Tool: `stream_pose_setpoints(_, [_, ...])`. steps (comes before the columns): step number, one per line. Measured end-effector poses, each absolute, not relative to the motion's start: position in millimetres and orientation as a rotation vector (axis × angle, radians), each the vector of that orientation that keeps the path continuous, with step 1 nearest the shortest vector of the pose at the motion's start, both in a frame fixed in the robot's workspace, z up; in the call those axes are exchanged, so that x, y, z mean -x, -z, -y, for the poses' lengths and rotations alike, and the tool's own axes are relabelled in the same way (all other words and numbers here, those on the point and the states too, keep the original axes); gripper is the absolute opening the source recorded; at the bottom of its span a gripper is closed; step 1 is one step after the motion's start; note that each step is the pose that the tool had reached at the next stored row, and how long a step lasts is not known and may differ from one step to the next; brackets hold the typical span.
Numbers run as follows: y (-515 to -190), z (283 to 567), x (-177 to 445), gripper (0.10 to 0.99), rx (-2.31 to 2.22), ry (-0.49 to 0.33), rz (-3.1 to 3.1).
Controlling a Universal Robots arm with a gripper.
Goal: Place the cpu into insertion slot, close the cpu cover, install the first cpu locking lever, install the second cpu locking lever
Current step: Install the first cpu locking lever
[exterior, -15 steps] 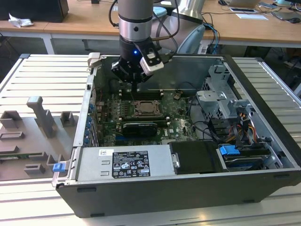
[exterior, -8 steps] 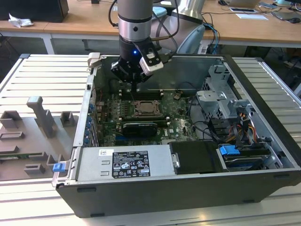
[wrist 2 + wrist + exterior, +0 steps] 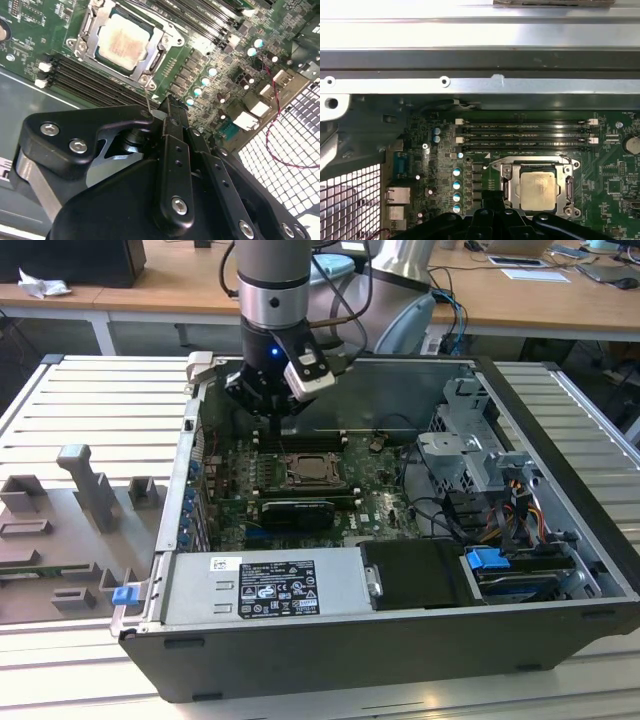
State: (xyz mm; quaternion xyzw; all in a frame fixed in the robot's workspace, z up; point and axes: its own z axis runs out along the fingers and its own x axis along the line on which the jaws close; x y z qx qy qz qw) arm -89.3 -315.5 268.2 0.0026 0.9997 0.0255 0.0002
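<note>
The cpu (image 3: pixel 122 42) (image 3: pixel 537 190) lies flat in the insertion slot (image 3: pixel 313 473), pale face up. The silvery cpu cover (image 3: pixel 161 44) (image 3: pixel 506 187) lies down around it, and the chip shows through its square cut-out. A thin wire locking lever (image 3: pixel 146 100) rises from the socket's corner toward my gripper. My gripper (image 3: pixel 272 415) (image 3: pixel 169 102) (image 3: pixel 489 197) hovers just above the board beside the socket, its fingers together. I cannot tell whether they touch the lever.
Long black memory slots (image 3: pixel 527 134) run beside the socket. A long black card (image 3: pixel 297 512), a power supply (image 3: pixel 265 585) and a drive cage (image 3: pixel 470 440) stand inside the open case. Grey fixtures (image 3: pixel 90 490) sit on the table at the exterior view's left.
</note>
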Motion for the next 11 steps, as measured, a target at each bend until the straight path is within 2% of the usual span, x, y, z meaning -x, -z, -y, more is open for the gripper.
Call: stream_pose_setpoints(11, [-266.8, 315.3, 99.9, 0.106, -0.008, -0.080, -3.140])
